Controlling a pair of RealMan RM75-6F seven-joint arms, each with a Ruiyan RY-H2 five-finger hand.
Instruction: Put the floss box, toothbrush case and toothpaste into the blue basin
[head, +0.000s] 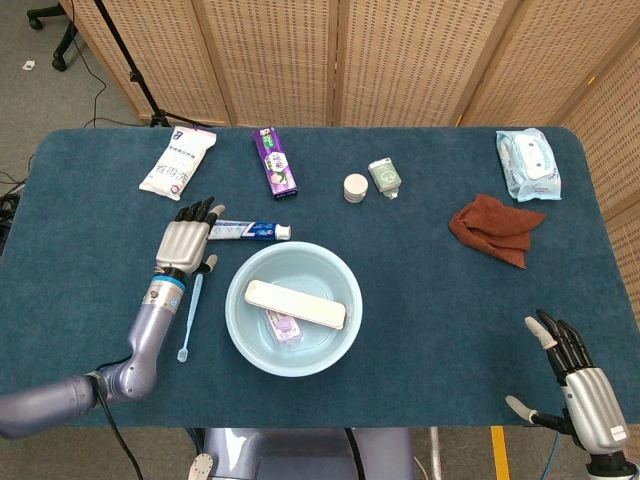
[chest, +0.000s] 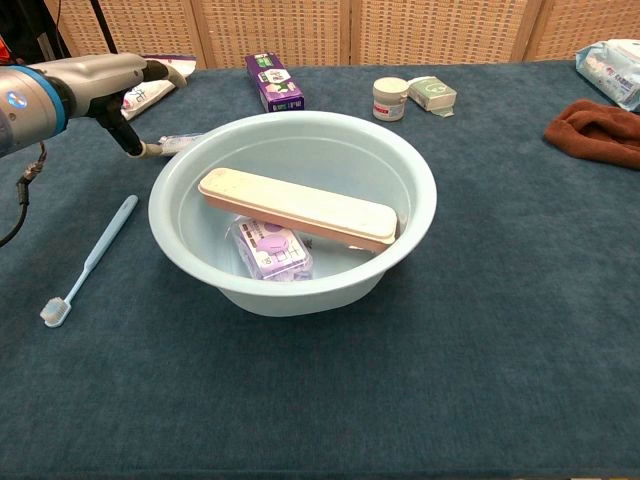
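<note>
Head and chest views. We see the toothpaste (head: 247, 231) lying flat on the blue tabletop (head: 440, 310), just behind the blue basin (head: 293, 307). Its long axis runs left to right, with the white cap end pointing toward the robot's right. The left hand (head: 185, 243) is at the tube's left end, fingers apart and extended over it; we cannot tell whether they touch the tube. Inside the basin, the toothbrush case (head: 295, 304) lies slantwise, its long axis running from the rear left to the front right. It rests over the floss box (head: 282, 327), whose purple label faces up. The right hand (head: 580, 385) is near the front right tabletop edge, well apart from the basin, fingers spread and holding nothing. A light blue toothbrush (head: 189, 318) lies left of the basin, bristles toward the robot.
</note>
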